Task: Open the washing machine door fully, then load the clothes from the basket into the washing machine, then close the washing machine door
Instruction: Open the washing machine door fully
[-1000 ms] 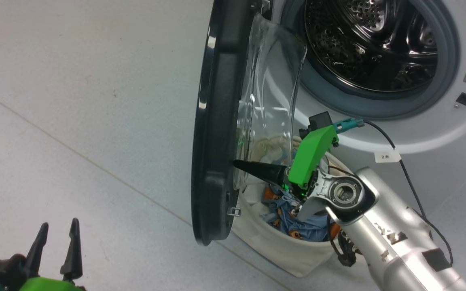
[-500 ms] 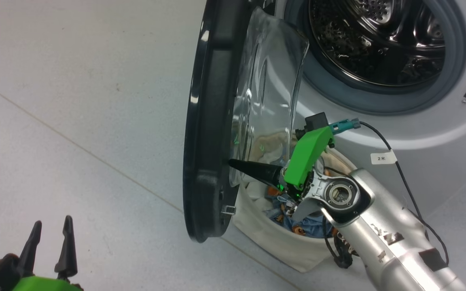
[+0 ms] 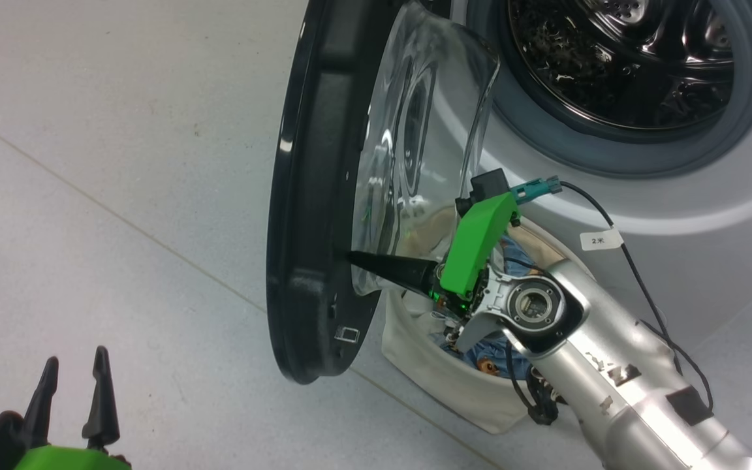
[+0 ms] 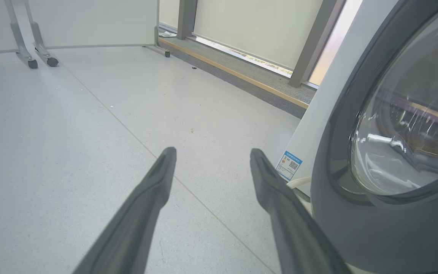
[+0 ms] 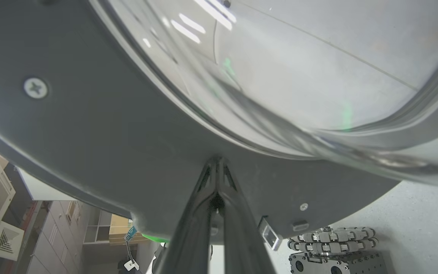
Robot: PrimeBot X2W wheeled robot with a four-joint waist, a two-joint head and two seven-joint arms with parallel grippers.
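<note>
The washing machine door (image 3: 307, 196) stands about edge-on, its black rim toward me and its clear glass bowl (image 3: 415, 150) bulging toward the machine. My right gripper (image 3: 352, 257) is shut, its tips pressed against the door's inner dark rim (image 5: 120, 137) just under the glass. The white washing machine (image 3: 676, 215) shows its steel drum (image 3: 617, 59) and grey seal. Below it sits the cream basket (image 3: 441, 375) holding the light blue bear-print clothes (image 3: 480, 356), partly hidden by my right arm. My left gripper (image 3: 69, 369) hangs open low at the left, over bare floor (image 4: 209, 152).
The grey floor stretches left of the door with a seam line across it. In the left wrist view, a blue label sticker (image 4: 290, 165) sits on the machine's side, and a wheeled frame (image 4: 32, 57) stands far off by a wall.
The door has swung further open to the left, with my right gripper's tips following against its inner rim. The head view shifted a little; my left gripper sits about as low in it as before.
</note>
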